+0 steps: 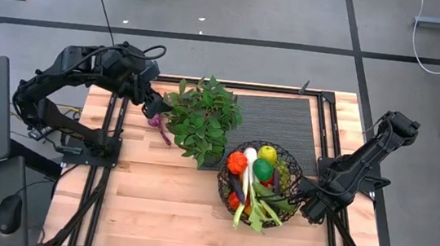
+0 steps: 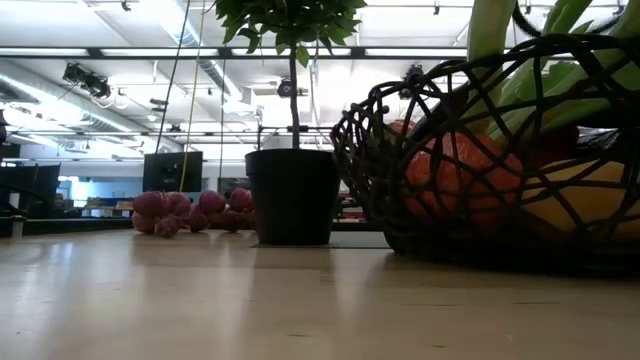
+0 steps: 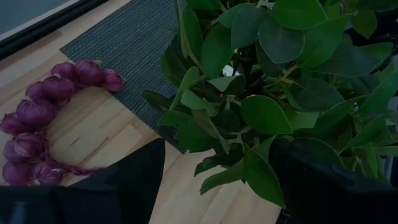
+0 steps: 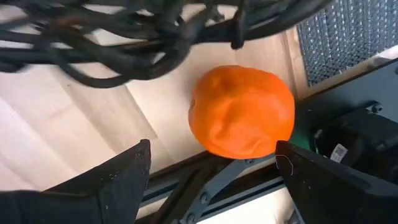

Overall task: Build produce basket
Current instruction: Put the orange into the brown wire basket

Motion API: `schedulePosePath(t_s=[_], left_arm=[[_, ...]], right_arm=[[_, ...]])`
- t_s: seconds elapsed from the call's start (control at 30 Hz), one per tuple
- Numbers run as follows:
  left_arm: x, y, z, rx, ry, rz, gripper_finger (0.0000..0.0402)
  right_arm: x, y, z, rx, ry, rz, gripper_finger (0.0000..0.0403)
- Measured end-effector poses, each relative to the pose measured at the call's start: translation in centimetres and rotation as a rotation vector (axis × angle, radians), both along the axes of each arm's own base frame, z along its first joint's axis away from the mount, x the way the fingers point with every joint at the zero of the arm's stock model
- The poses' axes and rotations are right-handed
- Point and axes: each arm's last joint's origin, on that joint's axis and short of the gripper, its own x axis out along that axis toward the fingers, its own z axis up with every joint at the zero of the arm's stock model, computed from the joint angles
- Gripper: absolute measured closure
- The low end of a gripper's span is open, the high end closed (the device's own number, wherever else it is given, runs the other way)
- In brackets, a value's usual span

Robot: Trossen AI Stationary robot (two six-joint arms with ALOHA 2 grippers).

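1 orange tomato [image 4: 241, 112] lies on the table between the right gripper's [image 4: 211, 171] spread fingers, beside the basket [image 1: 296, 174]. Left gripper [image 1: 155, 104], fingers apart, hovers near purple onions [image 3: 37, 118].

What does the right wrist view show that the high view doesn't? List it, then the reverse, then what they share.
Right wrist only: an orange tomato on the table, between the right gripper's open fingers. High only: the potted plant, purple onions, the left gripper, produce inside the basket. Both: the basket, the black mat.
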Motion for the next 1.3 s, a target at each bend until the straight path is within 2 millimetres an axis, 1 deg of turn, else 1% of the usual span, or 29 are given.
schedulePosePath(t_s=[0.13, 0.33, 0.57, 0.67, 0.77, 0.87, 1.0, 1.1, 1.3], left_arm=[[0.0, 0.0, 0.0, -0.001, 0.002, 0.0, 0.0114], [-0.1, 0.0, -0.1, -0.005, 0.009, 0.003, 0.0114], [-0.1, 0.0, -0.1, -0.046, 0.002, 0.044, 0.0114], [-0.1, 0.0, -0.1, -0.062, -0.001, 0.06, 0.0114], [0.0, 0.0, -0.1, -0.076, -0.003, 0.075, 0.0114], [0.2, 0.1, -0.2, -0.082, 0.003, 0.08, 0.0114], [0.7, 0.2, -0.4, -0.084, 0.017, 0.081, 0.0114], [1.4, 0.3, -0.8, -0.085, 0.037, 0.078, 0.0114], [2.5, 0.6, -1.5, -0.081, 0.079, 0.066, 0.0114]], right_arm=[[-0.3, -0.3, -1.0, -0.026, 0.007, -0.006, 0.0044], [-0.5, -0.8, -2.2, -0.076, -0.02, 0.0, 0.0007], [-0.8, -1.2, -4.0, -0.066, -0.035, -0.006, 0.0004], [-1.1, -1.5, -4.8, -0.076, -0.025, -0.006, 0.0005], [-1.3, -1.6, -5.6, -0.05, -0.034, -0.012, 0.0005], [-1.7, -1.7, -6.4, -0.012, 0.016, -0.038, 0.0004], [-1.8, -1.6, -6.6, 0.041, 0.054, -0.042, 0.0007], [-1.9, -1.5, -6.5, 0.073, 0.092, -0.047, 0.0014], [-1.9, -1.4, -6.5, 0.094, 0.107, -0.049, 0.0047]])
